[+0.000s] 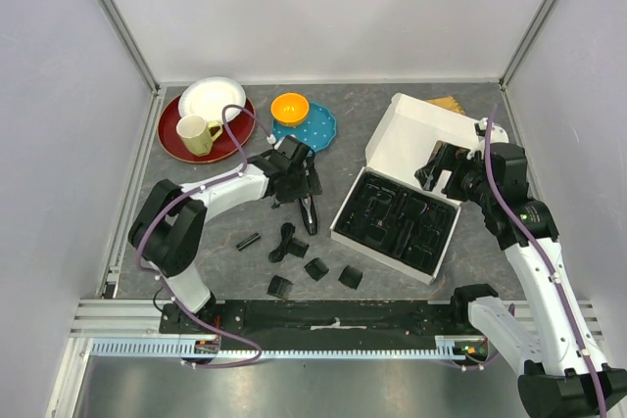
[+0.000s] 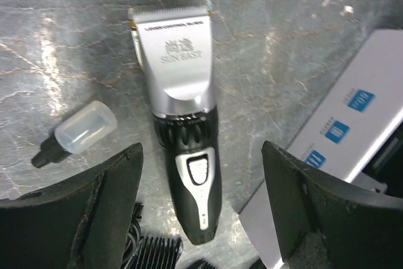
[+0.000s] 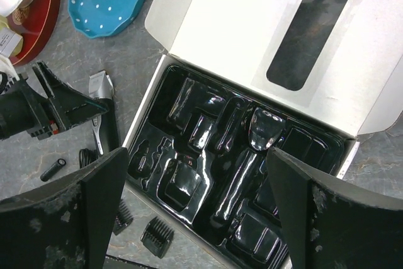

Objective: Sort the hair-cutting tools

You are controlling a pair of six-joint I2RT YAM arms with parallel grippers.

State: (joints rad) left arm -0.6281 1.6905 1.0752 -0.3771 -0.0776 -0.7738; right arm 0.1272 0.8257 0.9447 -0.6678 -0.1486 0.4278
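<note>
Hovering with the left gripper spread wide over the clipper, jaws either side of its black handle, touching nothing. Lying flat mid-table, blade toward the far edge, just beside the white box. Probably rigid, fairly heavy, slippery on the silver head; best pinched across the ribbed black waist. Holding nothing in the right gripper, spread above the box's black tray.

The grey table carries clipper, comb attachments, cord, cylinder, box, plates.
</note>
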